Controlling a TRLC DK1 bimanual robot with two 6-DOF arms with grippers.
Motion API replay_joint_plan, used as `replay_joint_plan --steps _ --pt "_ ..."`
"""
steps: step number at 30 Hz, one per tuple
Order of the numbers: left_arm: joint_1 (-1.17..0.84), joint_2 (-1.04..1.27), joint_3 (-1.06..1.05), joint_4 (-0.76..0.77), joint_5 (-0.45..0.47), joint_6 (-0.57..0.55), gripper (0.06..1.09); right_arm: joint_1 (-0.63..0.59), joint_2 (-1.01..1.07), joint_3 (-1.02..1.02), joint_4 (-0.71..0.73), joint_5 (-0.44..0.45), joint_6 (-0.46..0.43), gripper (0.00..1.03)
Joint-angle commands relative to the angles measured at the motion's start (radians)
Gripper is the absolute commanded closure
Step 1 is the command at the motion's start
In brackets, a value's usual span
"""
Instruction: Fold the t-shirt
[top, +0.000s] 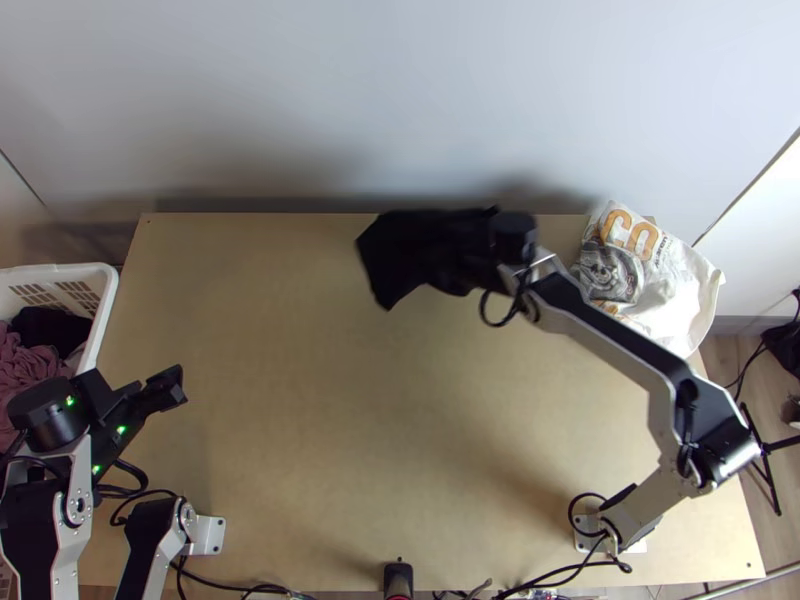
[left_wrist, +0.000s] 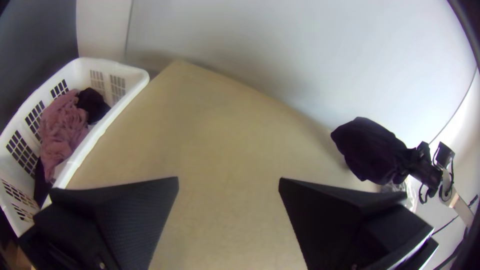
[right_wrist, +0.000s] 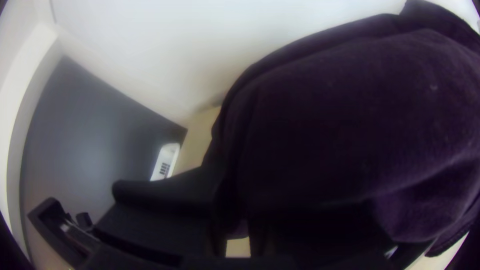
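- Left arm (top: 63, 560): folded close to its base at the lower left of the top view.
- Left gripper (top: 168, 388): directed inward; fingers (left_wrist: 132, 220) set wide apart.
- Right arm (top: 610, 345): extended from its base, bent at the elbow, forearm angled inward and away.
- Right gripper (top: 512, 236): positioned at the far side, directed inward; fingers closed in a clamping grip.

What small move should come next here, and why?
Probably the right gripper should carry the dark cloth towards the middle of the table and lower it: it is bunched in that grip at the far side, not spread for folding, and the left gripper is open by the basket, away from the cloth.
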Motion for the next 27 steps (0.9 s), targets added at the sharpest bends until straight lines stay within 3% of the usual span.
replay_joint_plan --steps 1,27 --pt "-0.028 0.027 -0.001 0.035 0.001 0.001 0.11 -0.135 -0.087 0.045 -0.089 -0.001 -0.082 1.0" --pt "-0.092 0.058 -0.041 0.111 0.017 -0.001 0.11 -0.709 -0.119 0.372 -0.326 -0.037 -0.272 1.0"
